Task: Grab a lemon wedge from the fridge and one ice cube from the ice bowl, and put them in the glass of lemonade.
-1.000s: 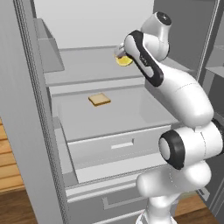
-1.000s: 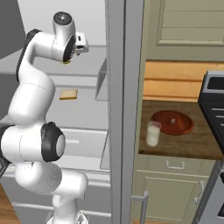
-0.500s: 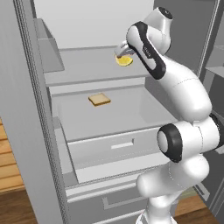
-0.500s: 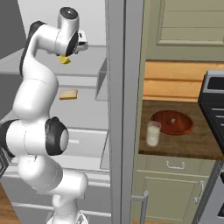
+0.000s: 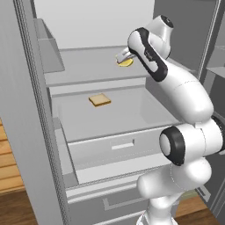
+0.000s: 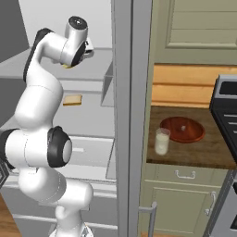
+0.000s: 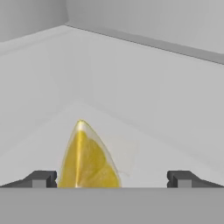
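The fridge (image 5: 83, 26) stands open. On its upper shelf lies the lemon wedge (image 5: 126, 63), bright yellow. My gripper (image 5: 120, 57) is right at the wedge, open. In the hand view the lemon wedge (image 7: 87, 159) stands between the spread fingertips (image 7: 41, 178), close to the left one, untouched as far as I can see. A sliver of the lemon wedge (image 6: 68, 66) peeks out under my arm. On the wooden counter to the right of the fridge, the glass of lemonade (image 6: 161, 141) stands next to the ice bowl (image 6: 183, 129), which holds a small pale cube.
A flat tan square slice (image 5: 100, 100) lies on the lower shelf above a closed drawer (image 5: 110, 145). The grey fridge door edge (image 6: 122, 92) stands between the shelves and the counter. A stove (image 6: 227, 106) borders the counter on the right.
My arm has shifted slightly to the right and the hand has settled closer over the lemon wedge. The jaws have stayed open.
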